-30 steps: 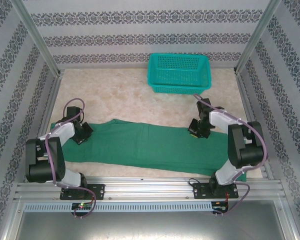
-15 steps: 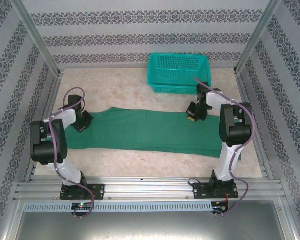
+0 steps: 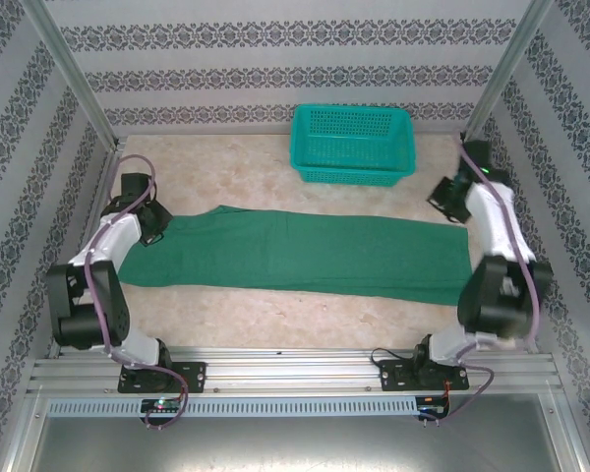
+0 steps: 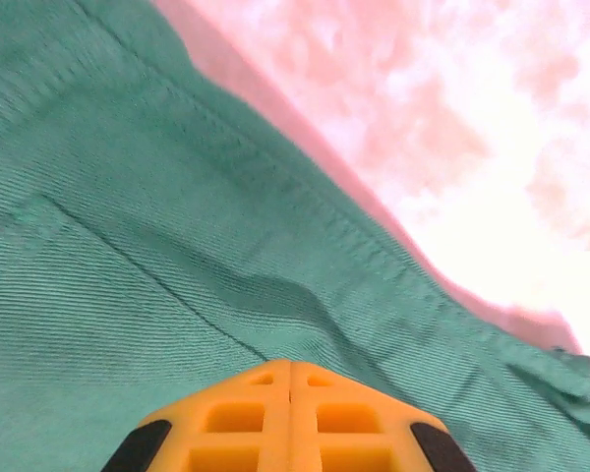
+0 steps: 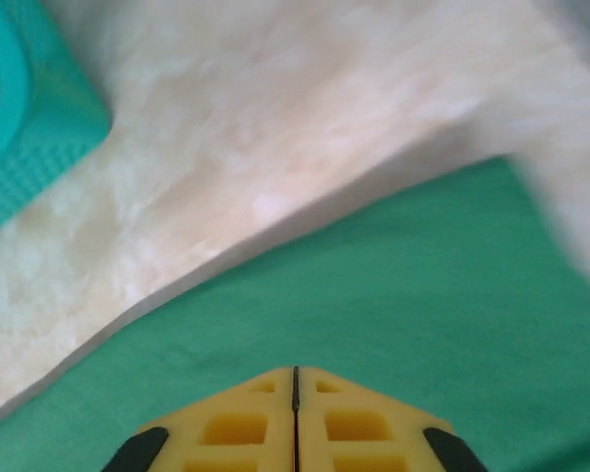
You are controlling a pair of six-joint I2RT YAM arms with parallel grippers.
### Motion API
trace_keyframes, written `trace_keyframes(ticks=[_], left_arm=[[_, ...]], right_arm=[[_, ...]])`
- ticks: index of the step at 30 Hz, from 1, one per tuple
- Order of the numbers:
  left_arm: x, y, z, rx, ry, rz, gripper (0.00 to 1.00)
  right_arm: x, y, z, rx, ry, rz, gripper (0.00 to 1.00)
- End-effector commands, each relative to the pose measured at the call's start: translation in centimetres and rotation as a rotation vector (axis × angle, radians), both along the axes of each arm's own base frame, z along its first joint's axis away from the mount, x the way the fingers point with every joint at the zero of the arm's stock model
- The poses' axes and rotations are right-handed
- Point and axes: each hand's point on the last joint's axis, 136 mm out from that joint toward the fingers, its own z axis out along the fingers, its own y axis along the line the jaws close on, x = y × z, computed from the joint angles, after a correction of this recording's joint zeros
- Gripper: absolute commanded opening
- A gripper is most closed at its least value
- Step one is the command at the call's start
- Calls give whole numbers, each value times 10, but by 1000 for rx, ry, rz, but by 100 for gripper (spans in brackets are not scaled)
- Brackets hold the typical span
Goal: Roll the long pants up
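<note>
Marbled beige tabletop (image 3: 275, 177): dark green soft fabric long pants (image 3: 305, 256) spread flat lengthwise between both arms. Left gripper (image 3: 146, 221) over left end, right gripper (image 3: 448, 197) just beyond far right corner; both finger pairs pressed together, no cloth visibly pinched. Start at one end; grasp edge evenly, roll tight and straight.

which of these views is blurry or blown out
Right wrist: soft all over, with the basket corner and the right edge smeared. Left wrist: the long pants weave is crisp, but the table is blown out to pinkish white. Top external: evenly lit and sharp, with a slight smear on the right arm.
</note>
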Motion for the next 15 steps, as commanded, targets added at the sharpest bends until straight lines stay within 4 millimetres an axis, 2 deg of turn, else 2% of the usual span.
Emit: trace_keyframes(ticks=[1, 2, 3, 7, 12, 15], left_arm=[[-26, 12, -12, 22, 70, 28, 0], [-26, 12, -13, 9, 70, 28, 0], [-25, 11, -14, 0, 69, 23, 0], [-13, 8, -19, -35, 70, -4, 0], [3, -5, -33, -124, 64, -34, 0], [3, -6, -40, -131, 71, -35, 0]], right_arm=[[-68, -12, -23, 32, 107, -82, 46], [-83, -16, -30, 62, 110, -123, 54], [-93, -17, -38, 95, 107, -149, 57], [-124, -27, -67, 220, 110, -265, 55], [-134, -26, -95, 332, 97, -330, 54], [-136, -28, -104, 335, 118, -334, 53]])
